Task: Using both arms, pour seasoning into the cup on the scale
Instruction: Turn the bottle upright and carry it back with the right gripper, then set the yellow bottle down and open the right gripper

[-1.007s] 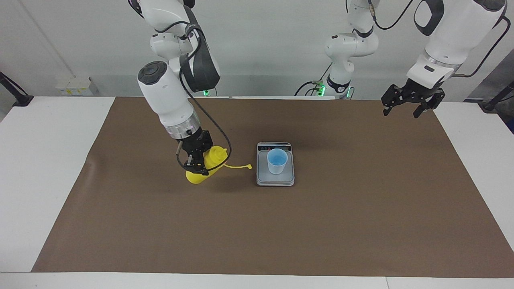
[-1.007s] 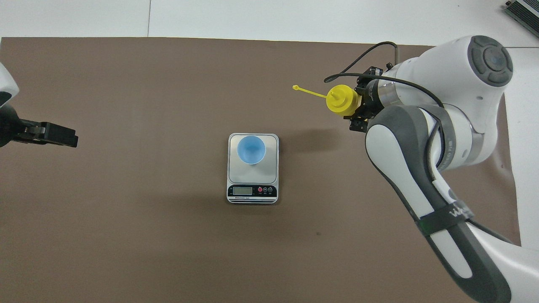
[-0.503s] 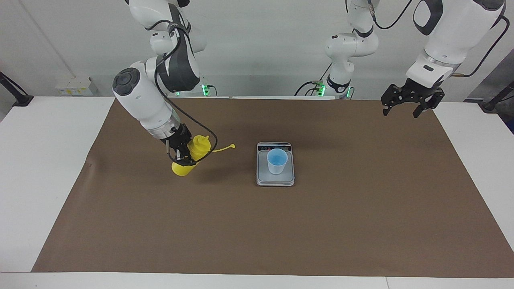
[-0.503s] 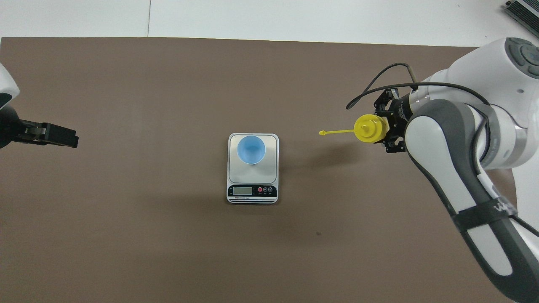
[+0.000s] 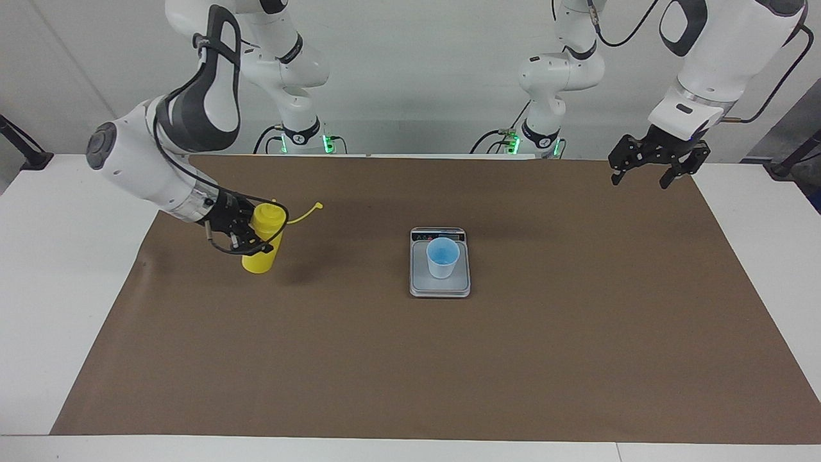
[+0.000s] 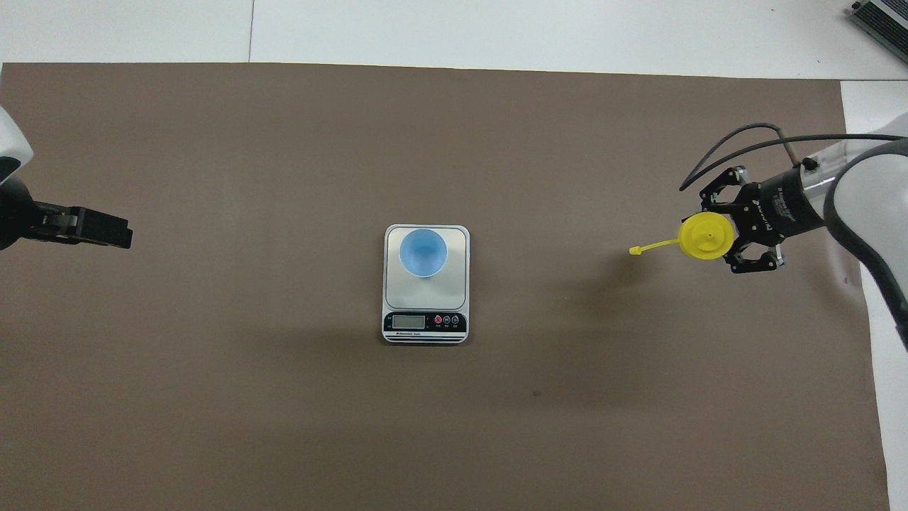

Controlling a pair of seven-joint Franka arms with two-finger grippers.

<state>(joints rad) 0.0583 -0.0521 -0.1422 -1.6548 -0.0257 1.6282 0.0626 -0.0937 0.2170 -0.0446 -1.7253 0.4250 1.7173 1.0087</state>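
One seasoning bottle (image 5: 262,239), yellow, upright, near right arm's end of surface (image 5: 577,333), bottom well above brown mat; cap on tether sticks out toward scale. Right gripper (image 5: 247,232) fingers clamped on bottle's sides. One cup (image 5: 442,256), light blue, upright on one scale (image 5: 440,287) at mat centre, well apart from bottle. Scale display faces robots. Left gripper (image 5: 648,171) waits raised over mat edge at left arm's end, fingers apart, holding nothing. Two arms total.
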